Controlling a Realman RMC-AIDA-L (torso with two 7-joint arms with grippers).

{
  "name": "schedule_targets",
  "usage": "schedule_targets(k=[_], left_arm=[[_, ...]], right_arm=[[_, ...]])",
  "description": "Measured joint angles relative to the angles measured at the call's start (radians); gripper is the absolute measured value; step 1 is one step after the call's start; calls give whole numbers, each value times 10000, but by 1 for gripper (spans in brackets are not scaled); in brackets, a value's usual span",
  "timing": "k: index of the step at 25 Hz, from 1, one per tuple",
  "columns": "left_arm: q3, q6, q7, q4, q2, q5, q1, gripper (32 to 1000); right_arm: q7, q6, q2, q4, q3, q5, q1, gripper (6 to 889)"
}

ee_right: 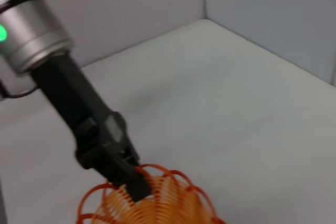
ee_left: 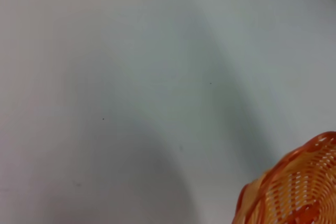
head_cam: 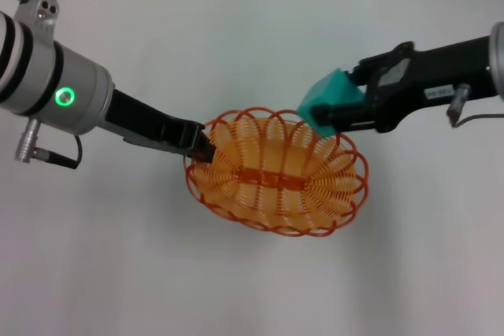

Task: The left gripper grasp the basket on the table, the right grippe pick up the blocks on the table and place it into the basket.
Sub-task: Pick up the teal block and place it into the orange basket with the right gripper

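Note:
The orange wire basket (head_cam: 276, 175) sits mid-table on the white table (head_cam: 236, 53). My left gripper (head_cam: 203, 149) reaches in from the left and is shut on the basket's left rim. In the right wrist view the same left gripper (ee_right: 137, 185) clamps the rim of the basket (ee_right: 152, 203). My right gripper (head_cam: 324, 116) comes in from the right, shut on the teal-green block (head_cam: 331, 100), which hangs over the basket's far right rim. A corner of the basket (ee_left: 299, 187) shows in the left wrist view.
Bare white table (ee_left: 131, 77) lies all round the basket. A grey wall (ee_right: 273, 14) rises beyond the table's far edge. The left arm's green-ringed body (head_cam: 64, 97) occupies the left side.

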Motion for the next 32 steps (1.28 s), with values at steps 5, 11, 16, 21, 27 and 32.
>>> schedule_targets(k=[5, 11, 16, 21, 27, 32], left_arm=[[-35, 13, 3, -15, 2, -12, -26, 77], [-107, 13, 2, -15, 3, -11, -75, 76], [-107, 10, -2, -14, 3, -10, -127, 76], [-103, 9, -3, -22, 4, -7, -131, 76], [-103, 21, -3, -118, 3, -7, -158, 76], [-103, 24, -3, -130, 4, -7, -160, 76]], right_arm=[[-111, 160, -2, -441, -539, 95, 105, 533], [-18, 551, -4, -774, -1202, 40, 562, 532], [36, 663, -4, -706, -1537, -10, 704, 532], [95, 670, -5, -565, -1622, -417, 754, 532], [136, 606, -4, -89, -1782, -539, 916, 532], [155, 585, 1, 21, -1889, -781, 1030, 532]])
